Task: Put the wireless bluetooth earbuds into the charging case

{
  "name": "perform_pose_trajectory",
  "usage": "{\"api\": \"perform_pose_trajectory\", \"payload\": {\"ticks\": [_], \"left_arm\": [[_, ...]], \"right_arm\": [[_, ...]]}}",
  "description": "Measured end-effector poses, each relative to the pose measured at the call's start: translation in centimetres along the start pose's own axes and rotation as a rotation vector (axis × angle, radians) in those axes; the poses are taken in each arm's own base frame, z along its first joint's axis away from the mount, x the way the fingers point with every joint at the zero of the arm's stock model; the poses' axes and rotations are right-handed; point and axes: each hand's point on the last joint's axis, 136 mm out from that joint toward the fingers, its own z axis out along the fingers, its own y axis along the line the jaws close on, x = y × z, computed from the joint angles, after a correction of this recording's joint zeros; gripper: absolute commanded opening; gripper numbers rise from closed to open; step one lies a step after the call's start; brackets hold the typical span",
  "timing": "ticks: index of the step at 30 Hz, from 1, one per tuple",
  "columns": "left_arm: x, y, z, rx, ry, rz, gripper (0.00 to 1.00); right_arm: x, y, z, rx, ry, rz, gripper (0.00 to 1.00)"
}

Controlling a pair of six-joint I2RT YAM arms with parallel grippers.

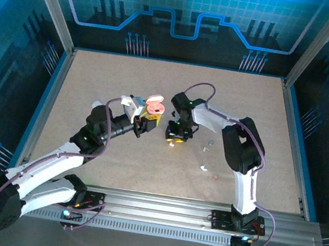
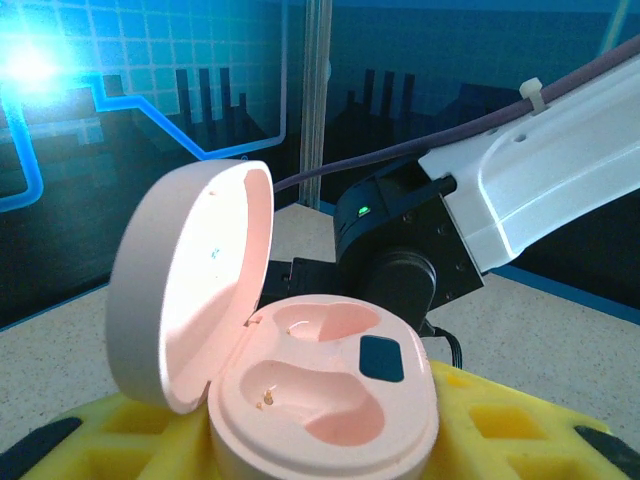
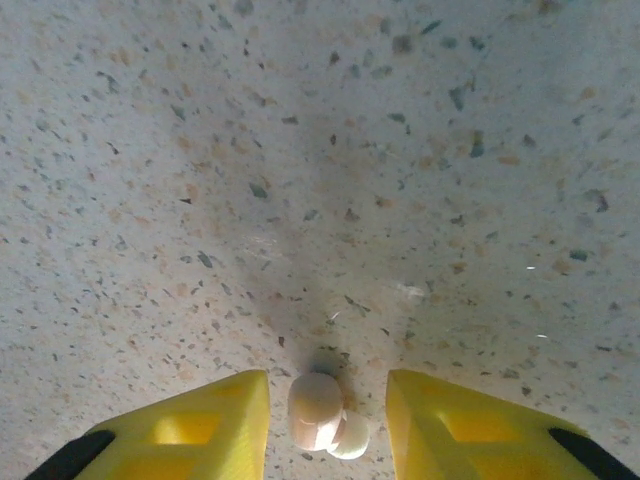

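The pink charging case (image 2: 330,405) sits lid-open between the yellow fingers (image 2: 500,425) of my left gripper (image 2: 320,445), which is shut on it. Both of its wells are empty. From above, the case (image 1: 155,104) is held off the table at centre by the left gripper (image 1: 151,117). Just to its right, my right gripper (image 1: 173,137) points down at the table. Its yellow fingers (image 3: 200,425) stand open on either side of a pinkish earbud (image 3: 318,408) lying on the table, with a gap on each side. The right gripper (image 3: 326,378) touches nothing.
Four more tiny items lie on the speckled table (image 1: 96,82) right of the grippers: a grey-blue one, a pale one (image 1: 209,143), a whitish one (image 1: 204,166) and a pinkish one (image 1: 215,175). The right arm's wrist (image 2: 400,260) hangs close behind the case. Metal rails frame the table.
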Motion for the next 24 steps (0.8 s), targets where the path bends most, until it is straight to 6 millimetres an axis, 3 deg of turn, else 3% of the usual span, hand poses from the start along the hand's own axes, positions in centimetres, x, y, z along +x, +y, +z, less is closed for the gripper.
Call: {"api": "perform_pose_trajectory", "payload": {"ticks": [24], "left_arm": [[-0.17, -0.04, -0.10, 0.000, -0.005, 0.002, 0.44]], "right_arm": [[0.58, 0.34, 0.83, 0.040, 0.056, -0.031, 0.24]]}}
